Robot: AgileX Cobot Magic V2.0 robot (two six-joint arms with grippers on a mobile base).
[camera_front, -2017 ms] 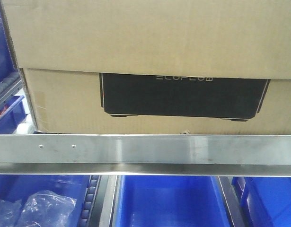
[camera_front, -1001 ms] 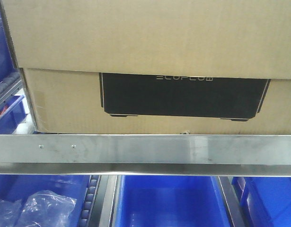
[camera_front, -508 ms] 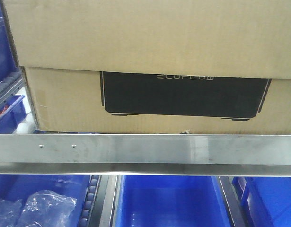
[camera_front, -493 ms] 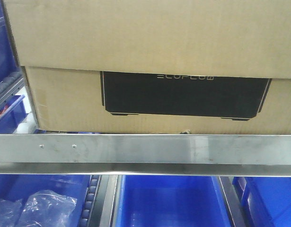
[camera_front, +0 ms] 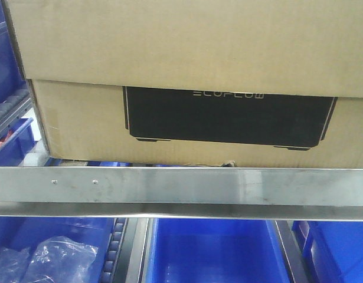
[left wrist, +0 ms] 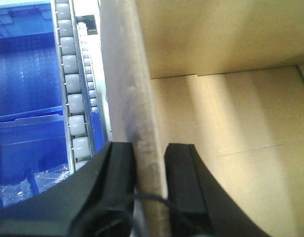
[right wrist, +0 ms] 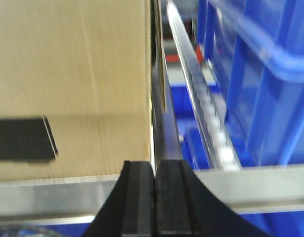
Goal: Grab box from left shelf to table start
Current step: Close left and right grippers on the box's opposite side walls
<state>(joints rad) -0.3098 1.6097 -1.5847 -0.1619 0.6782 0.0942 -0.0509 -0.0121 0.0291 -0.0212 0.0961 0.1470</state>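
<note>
I lose the box at top and right frame edges; right gripper blurred, maybe pinching cardboard.

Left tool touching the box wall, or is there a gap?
Touching. Left wrist view: the left tool straddles the side wall of the box, and both fingers sit flush against the cardboard with no gap visible.

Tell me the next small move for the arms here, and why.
Probably lift the box a little higher, so it can pass over the shelf rail. The left gripper pinches the cardboard wall, and the right gripper looks shut at the other side. In the front view, the bottom edge sits only just above the rail.
</note>
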